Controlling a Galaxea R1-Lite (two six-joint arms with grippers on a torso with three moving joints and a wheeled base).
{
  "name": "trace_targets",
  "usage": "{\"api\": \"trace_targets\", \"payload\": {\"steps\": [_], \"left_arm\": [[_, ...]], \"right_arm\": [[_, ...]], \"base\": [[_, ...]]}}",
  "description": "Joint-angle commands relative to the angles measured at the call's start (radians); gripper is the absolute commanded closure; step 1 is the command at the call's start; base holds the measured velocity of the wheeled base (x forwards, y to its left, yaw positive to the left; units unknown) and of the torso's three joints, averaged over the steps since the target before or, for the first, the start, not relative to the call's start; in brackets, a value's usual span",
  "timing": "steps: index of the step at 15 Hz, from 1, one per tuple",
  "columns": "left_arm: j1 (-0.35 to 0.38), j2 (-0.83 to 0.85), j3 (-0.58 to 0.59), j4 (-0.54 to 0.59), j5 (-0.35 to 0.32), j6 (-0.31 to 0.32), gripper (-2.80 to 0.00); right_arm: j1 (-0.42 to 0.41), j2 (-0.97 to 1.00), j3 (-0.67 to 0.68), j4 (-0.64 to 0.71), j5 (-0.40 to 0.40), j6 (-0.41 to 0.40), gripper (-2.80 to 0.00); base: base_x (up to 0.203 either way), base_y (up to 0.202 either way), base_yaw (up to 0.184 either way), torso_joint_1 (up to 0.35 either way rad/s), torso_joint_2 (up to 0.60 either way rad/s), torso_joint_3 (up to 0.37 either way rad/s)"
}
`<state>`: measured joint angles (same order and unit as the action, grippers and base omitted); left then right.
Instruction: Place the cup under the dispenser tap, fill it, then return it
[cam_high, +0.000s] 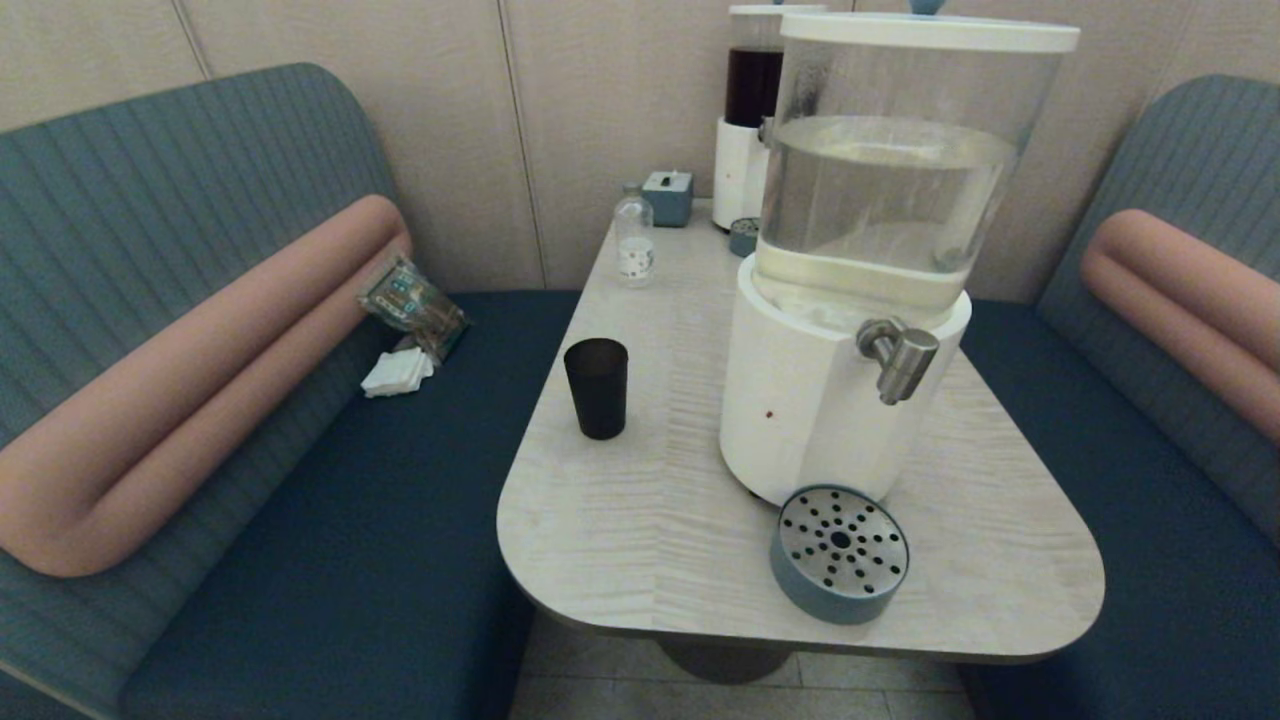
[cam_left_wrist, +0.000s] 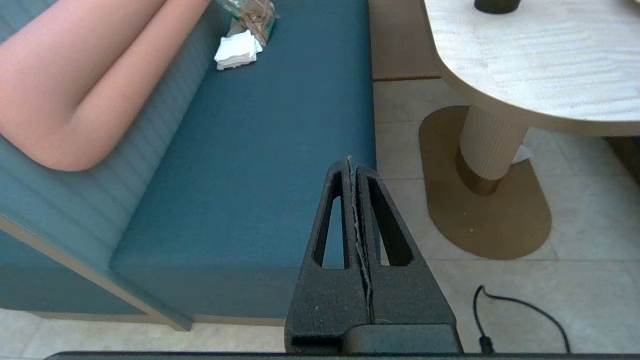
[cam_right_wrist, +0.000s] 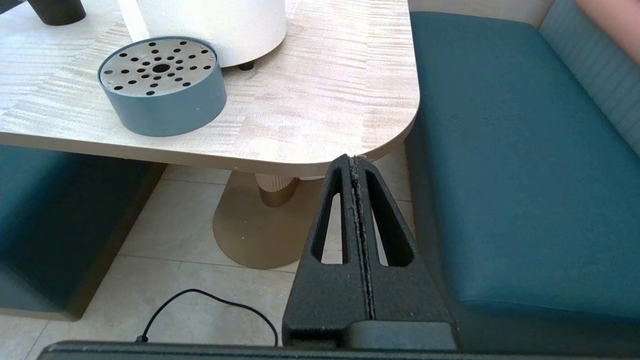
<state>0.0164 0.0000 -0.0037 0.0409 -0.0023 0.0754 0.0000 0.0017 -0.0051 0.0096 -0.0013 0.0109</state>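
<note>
The dark tapered cup (cam_high: 596, 387) stands upright on the table's left side, well apart from the dispenser; its base shows at the edge of the left wrist view (cam_left_wrist: 496, 5) and the right wrist view (cam_right_wrist: 56, 11). The brushed-steel tap (cam_high: 902, 359) juts from the white base of the large clear-tank dispenser (cam_high: 880, 200), angled down over the table. Neither arm shows in the head view. My left gripper (cam_left_wrist: 351, 162) is shut and empty, low over the left bench's front edge. My right gripper (cam_right_wrist: 352, 160) is shut and empty, below the table's near right corner.
A round blue drip tray with a perforated steel top (cam_high: 840, 553) sits before the dispenser. Further back stand a small clear bottle (cam_high: 634, 242), a blue box (cam_high: 668, 197) and the smaller dark-liquid dispenser (cam_high: 748, 130). Napkins and a packet (cam_high: 405, 330) lie on the left bench. Cables (cam_right_wrist: 210, 305) trail on the floor.
</note>
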Motion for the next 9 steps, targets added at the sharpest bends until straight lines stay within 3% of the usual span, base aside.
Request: {"api": "trace_targets", "payload": {"steps": [1, 9], "left_arm": [[0.000, 0.003, 0.002, -0.004, -0.001, -0.005, 0.00], [0.000, 0.003, 0.002, -0.004, -0.001, -0.005, 0.00]], "right_arm": [[0.000, 0.001, 0.000, 0.001, 0.000, 0.000, 0.00], [0.000, 0.000, 0.001, 0.001, -0.005, 0.004, 0.00]], "base": [[0.000, 0.000, 0.000, 0.000, 0.00, 0.000], [0.000, 0.000, 0.000, 0.000, 0.00, 0.000]]}}
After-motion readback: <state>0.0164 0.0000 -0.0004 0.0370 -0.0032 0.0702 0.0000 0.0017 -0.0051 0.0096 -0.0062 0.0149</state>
